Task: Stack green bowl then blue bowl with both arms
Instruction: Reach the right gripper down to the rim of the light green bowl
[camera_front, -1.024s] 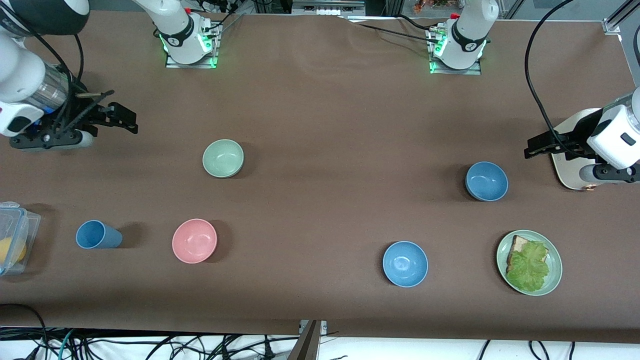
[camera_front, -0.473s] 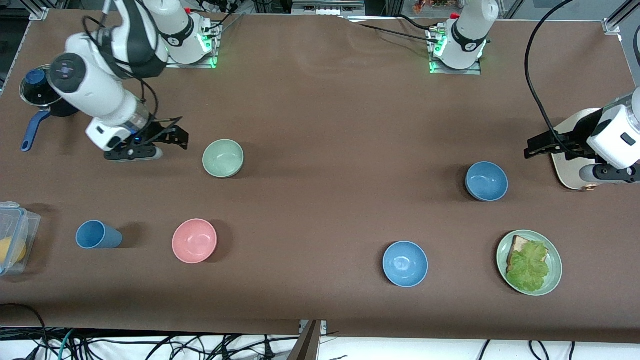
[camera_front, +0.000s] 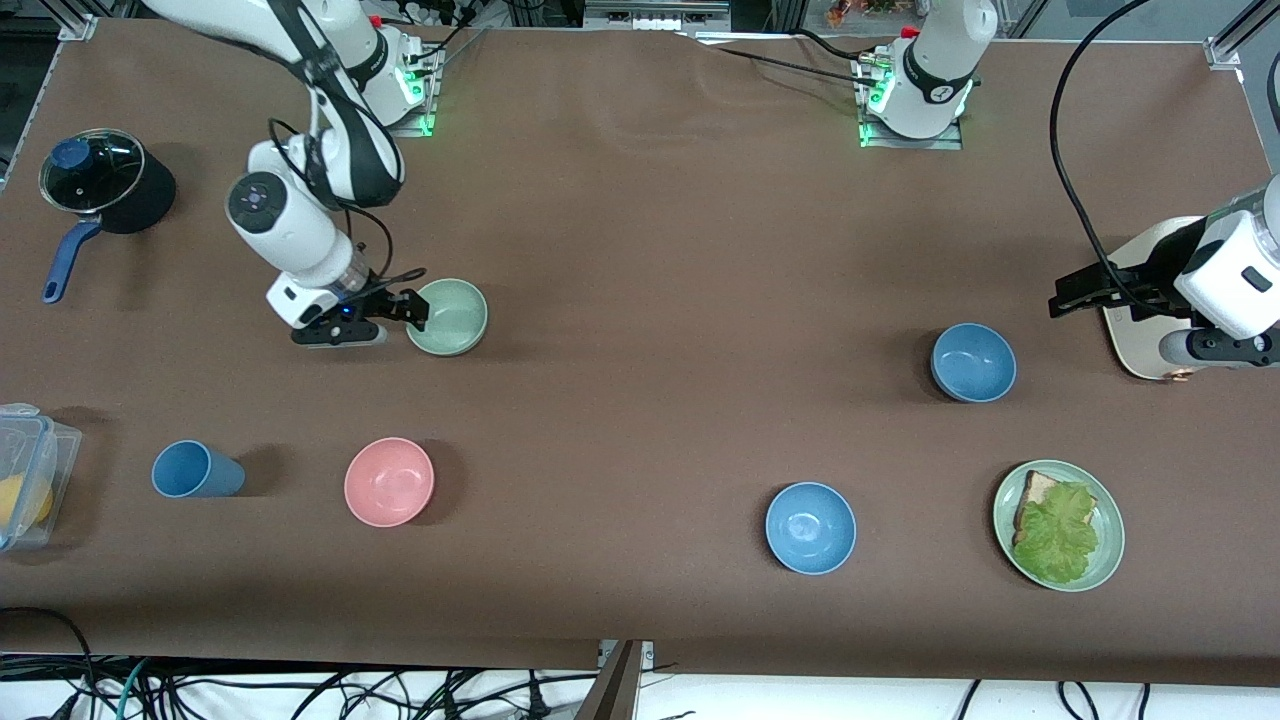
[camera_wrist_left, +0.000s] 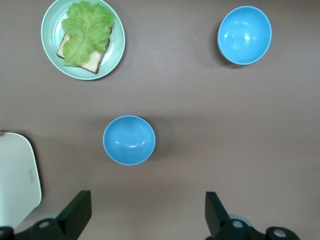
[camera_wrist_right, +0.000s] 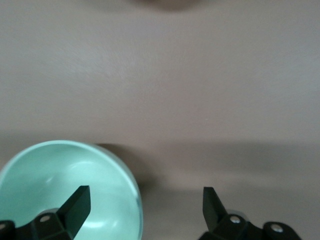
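The green bowl (camera_front: 447, 316) sits upright on the table (camera_front: 660, 240) toward the right arm's end, farther from the front camera than the pink bowl (camera_front: 389, 481). The right end effector (camera_front: 403, 309) is at its rim, fingers spread apart; in the right wrist view one finger (camera_wrist_right: 75, 205) hangs over the bowl's inside and the other outside its wall, so the rim lies between them, not yet gripped. The blue bowl (camera_front: 973, 362), the duskier one, rests alone toward the left arm's end, farther from the front camera than the brighter blue bowl (camera_front: 810, 527) and the plate of bread and lettuce (camera_front: 1058, 525). The left end effector (camera_front: 1068, 295) waits above the table beside it, fingers apart and empty. Judging from this, nothing is stacked: the green bowl's grasp is only starting, and both bowls have yet to be lifted and nested
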